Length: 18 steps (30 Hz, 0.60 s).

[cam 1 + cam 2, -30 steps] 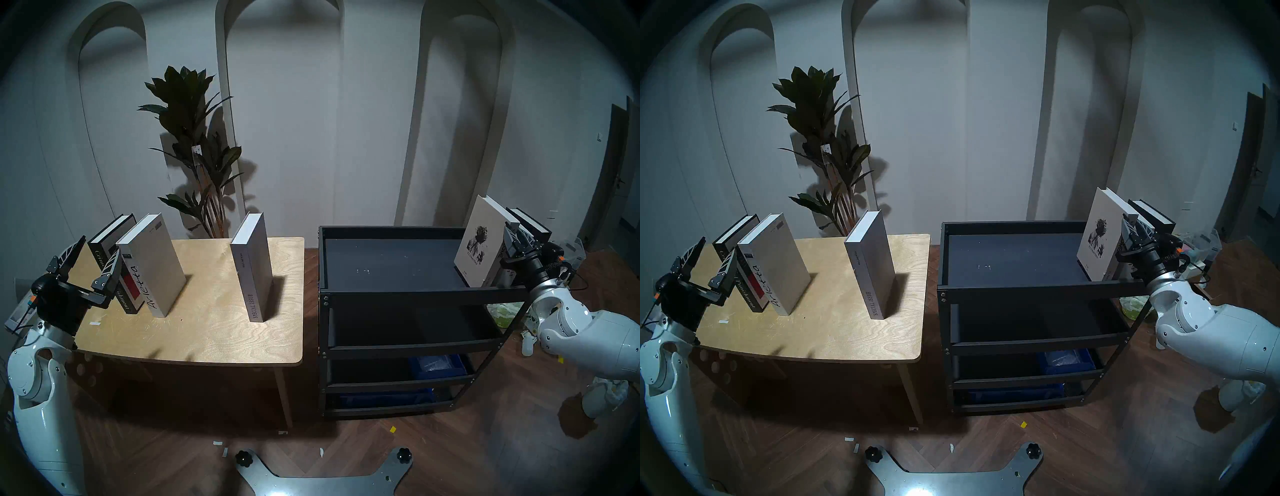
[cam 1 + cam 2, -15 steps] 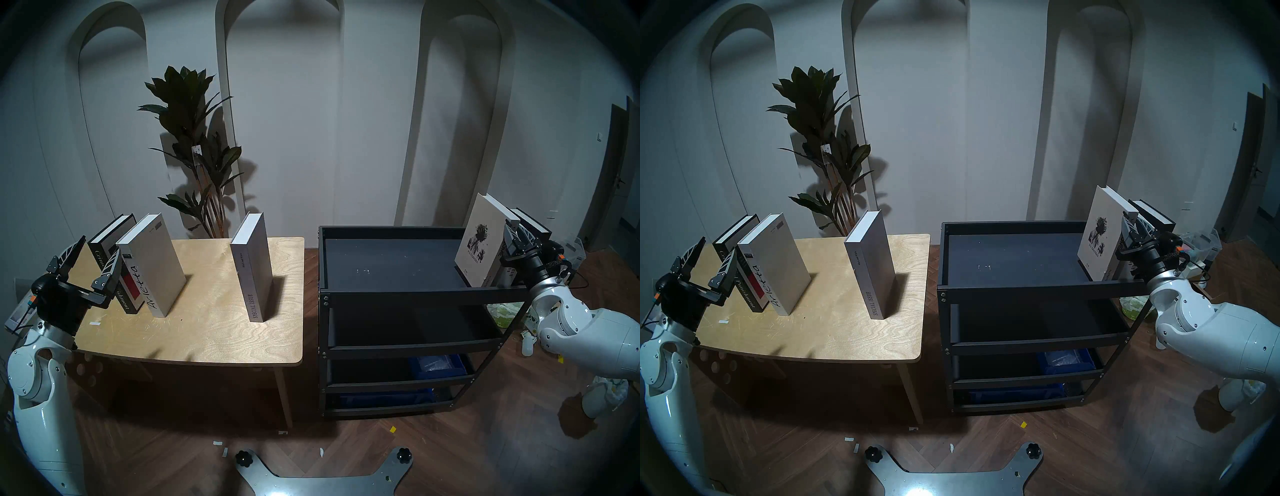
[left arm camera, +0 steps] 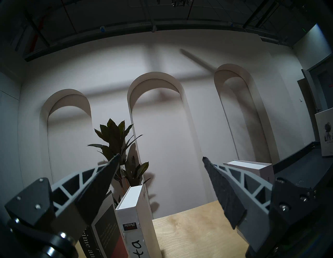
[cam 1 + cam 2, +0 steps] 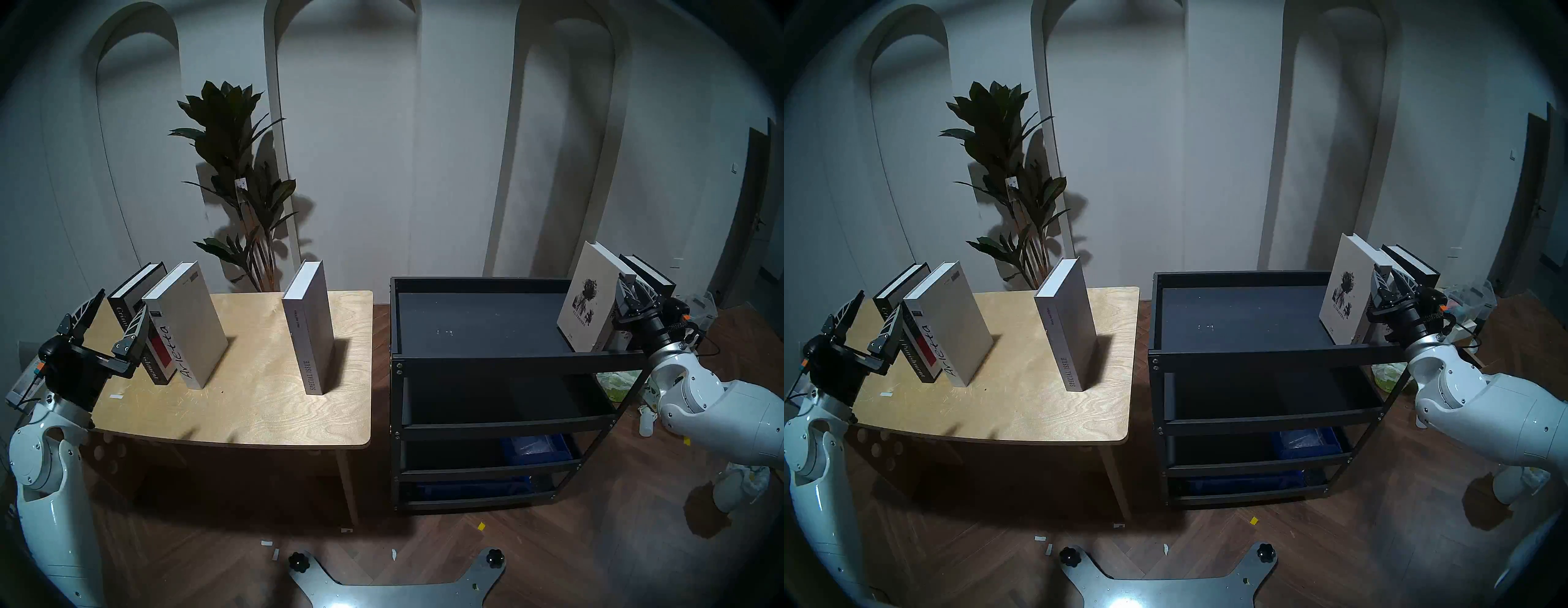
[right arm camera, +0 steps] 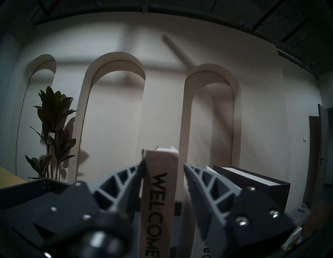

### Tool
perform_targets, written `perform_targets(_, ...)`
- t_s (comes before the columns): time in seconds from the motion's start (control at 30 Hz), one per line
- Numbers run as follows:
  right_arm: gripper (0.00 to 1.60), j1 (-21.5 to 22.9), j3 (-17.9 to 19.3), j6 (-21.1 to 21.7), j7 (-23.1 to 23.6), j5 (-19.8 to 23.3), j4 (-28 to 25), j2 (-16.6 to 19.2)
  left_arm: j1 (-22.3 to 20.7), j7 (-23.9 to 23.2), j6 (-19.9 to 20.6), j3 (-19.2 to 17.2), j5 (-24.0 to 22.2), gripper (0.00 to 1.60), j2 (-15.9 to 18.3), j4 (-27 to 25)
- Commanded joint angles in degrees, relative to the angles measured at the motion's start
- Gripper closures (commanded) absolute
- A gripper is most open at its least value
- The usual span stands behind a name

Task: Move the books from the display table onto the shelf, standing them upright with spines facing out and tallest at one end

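On the light plywood worktop [image 4: 263, 407], three books are being kept upright: the black Crime and Punishment book [image 4: 127, 314] and the white Arietta book [image 4: 186, 327] are leaning together near the left edge, and the grey Special Issue book [image 4: 312, 327] is standing alone toward the right side. The left gripper [image 4: 112, 316] is being held just in front of the Crime and Punishment spine, its jaws spread wide with nothing between them.

On the top tray of the black metal rack [image 4: 479, 361], at its right end, the beige Welcome book [image 5: 160, 189] is standing with its spine facing out, and a white book [image 5: 187, 207] and a black book [image 5: 255, 182] are standing just to its right. The right gripper [image 5: 163, 166] is being held around the Welcome spine; its jaws are parted, the left finger [image 5: 126, 180] touching the book's edge and the right finger [image 5: 203, 183] standing slightly clear, so the book is being released rather than clamped.

A potted plant [image 4: 237, 170] is standing behind the worktop.
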Motion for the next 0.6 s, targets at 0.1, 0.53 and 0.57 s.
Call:
perform_targets(0.1, 0.24, 0.64, 0.75, -0.60, -0.74, -0.11, -1.14, 0.58, -0.28, 0.15, -0.08, -0.22, -0.03, 0.00, 0.15, -0.94)
perform_targets(0.53, 0.21, 0.08, 1.88, -3.18, -3.55, 0.20, -3.52, 2.95, -0.29, 0.11, -0.11, -0.21, -0.04, 0.00, 0.17, -0.90)
perform_targets(0.57, 0.11, -0.12, 2.40, -4.11, -4.16, 0.32, -3.73, 3.04, -0.29, 0.10, -0.12, -0.21, -0.05, 0.00, 0.17, -0.89)
